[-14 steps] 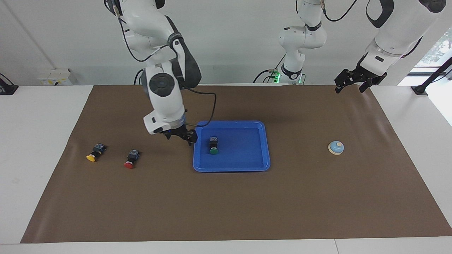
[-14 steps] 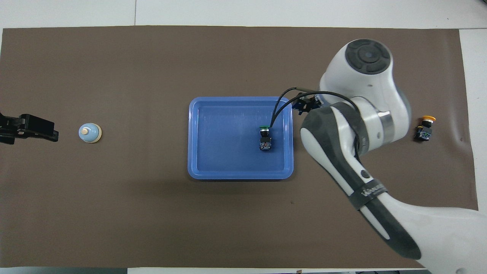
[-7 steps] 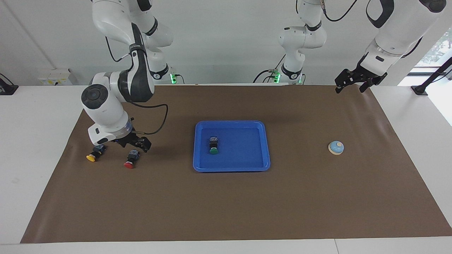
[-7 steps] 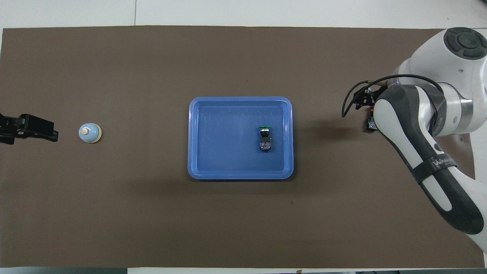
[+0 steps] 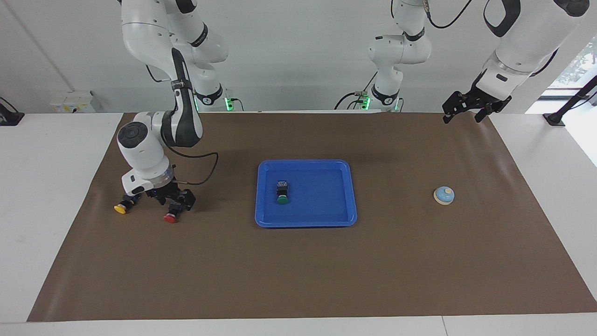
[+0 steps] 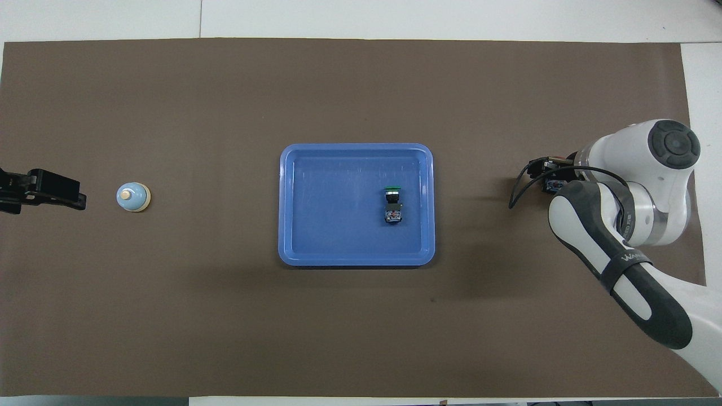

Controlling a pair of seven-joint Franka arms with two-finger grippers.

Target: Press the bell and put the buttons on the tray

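Right end effector, fingers apart, is positioned low over the red-capped, black-bodied push button. Fingers should be centred astride the black body before closing. Left end effector, open, waits.

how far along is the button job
Done: the green button lies in the tray. In hand: the right gripper, open, is down around the red button. Left: red and the yellow button, both on the mat. The left gripper waits open near the bell.
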